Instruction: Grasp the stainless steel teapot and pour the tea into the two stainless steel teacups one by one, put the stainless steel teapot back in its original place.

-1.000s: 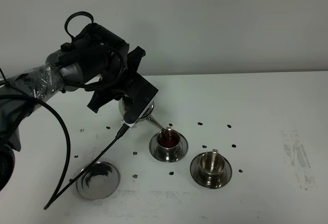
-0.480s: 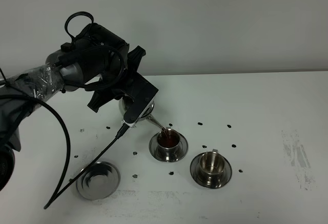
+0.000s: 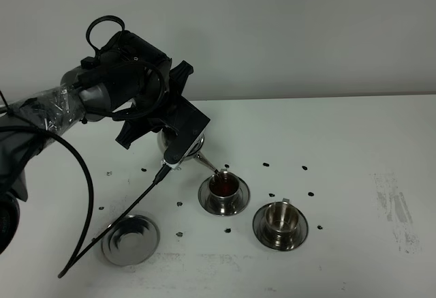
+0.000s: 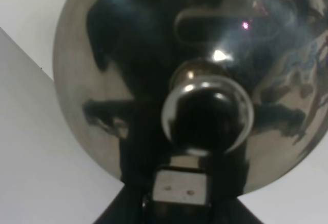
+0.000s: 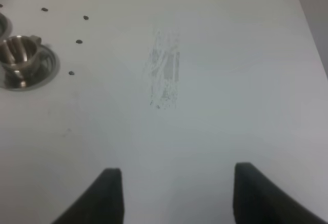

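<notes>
Holds tilted teapot (image 3: 170,145) pinched in left gripper (image 3: 182,134), spout over filled cup (image 3: 223,187); likely needs a swing right to empty cup (image 3: 280,218) just beside; shows right gripper (image 5: 174,196) spread, well apart.

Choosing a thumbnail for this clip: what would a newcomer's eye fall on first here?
The black left gripper, raised on the left side, holds the stainless steel teapot tilted, its spout over a teacup of dark red tea. To its right the second teacup looks empty, and a bare saucer lies at the front left.
</notes>
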### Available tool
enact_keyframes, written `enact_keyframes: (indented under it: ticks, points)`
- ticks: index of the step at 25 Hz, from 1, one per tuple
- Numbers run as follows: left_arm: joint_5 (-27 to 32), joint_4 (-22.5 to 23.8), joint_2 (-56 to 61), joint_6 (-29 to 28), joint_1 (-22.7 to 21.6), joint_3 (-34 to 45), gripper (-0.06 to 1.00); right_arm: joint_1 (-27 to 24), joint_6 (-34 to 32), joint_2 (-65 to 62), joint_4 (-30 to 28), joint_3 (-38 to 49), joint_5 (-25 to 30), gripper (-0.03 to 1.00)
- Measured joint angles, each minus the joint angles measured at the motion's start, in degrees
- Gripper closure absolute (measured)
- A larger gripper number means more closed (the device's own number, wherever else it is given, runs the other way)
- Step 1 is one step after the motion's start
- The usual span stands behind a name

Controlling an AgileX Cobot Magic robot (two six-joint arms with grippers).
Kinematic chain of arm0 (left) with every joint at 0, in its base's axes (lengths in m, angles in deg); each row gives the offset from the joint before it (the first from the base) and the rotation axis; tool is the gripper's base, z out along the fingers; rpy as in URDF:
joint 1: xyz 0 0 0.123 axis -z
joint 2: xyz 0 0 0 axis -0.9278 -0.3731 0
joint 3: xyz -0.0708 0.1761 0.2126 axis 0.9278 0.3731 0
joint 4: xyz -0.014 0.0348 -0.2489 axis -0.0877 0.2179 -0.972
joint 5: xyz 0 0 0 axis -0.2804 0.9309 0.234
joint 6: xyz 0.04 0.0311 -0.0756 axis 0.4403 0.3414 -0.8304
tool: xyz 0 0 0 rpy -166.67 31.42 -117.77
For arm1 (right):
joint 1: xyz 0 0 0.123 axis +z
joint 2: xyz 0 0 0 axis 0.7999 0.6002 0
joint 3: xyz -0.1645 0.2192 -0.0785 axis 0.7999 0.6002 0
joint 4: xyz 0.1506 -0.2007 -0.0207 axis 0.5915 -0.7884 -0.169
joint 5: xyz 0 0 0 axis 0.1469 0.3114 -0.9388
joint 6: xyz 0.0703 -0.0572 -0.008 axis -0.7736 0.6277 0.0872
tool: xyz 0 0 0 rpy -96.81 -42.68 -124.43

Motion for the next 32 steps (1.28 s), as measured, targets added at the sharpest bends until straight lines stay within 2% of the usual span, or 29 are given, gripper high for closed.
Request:
enact_keyframes:
  ticks: [8, 17, 22, 28, 32]
  points:
    - [0.56, -0.12, 0.0, -0.66, 0.0, 0.0, 0.68, 0.0, -0.05, 0.0, 0.0, 0.0, 0.0, 0.48]
    - [3.53, -1.66, 0.0, -5.23, 0.0, 0.0, 0.68, 0.0, -0.05, 0.0, 0.0, 0.0, 0.0, 0.48]
    - [4.38, -1.92, 0.0, -11.35, 0.0, 0.0, 0.68, 0.0, -0.05, 0.0, 0.0, 0.0, 0.0, 0.48]
    - [4.52, -4.94, 0.0, -22.33, 0.0, 0.0, 0.68, 0.0, 0.0, 0.0, 0.0, 0.0, 0.0, 0.48]
    - [5.25, -7.69, 0.0, -32.09, 0.0, 0.0, 0.68, 0.0, 0.0, 0.0, 0.0, 0.0, 0.0, 0.48]
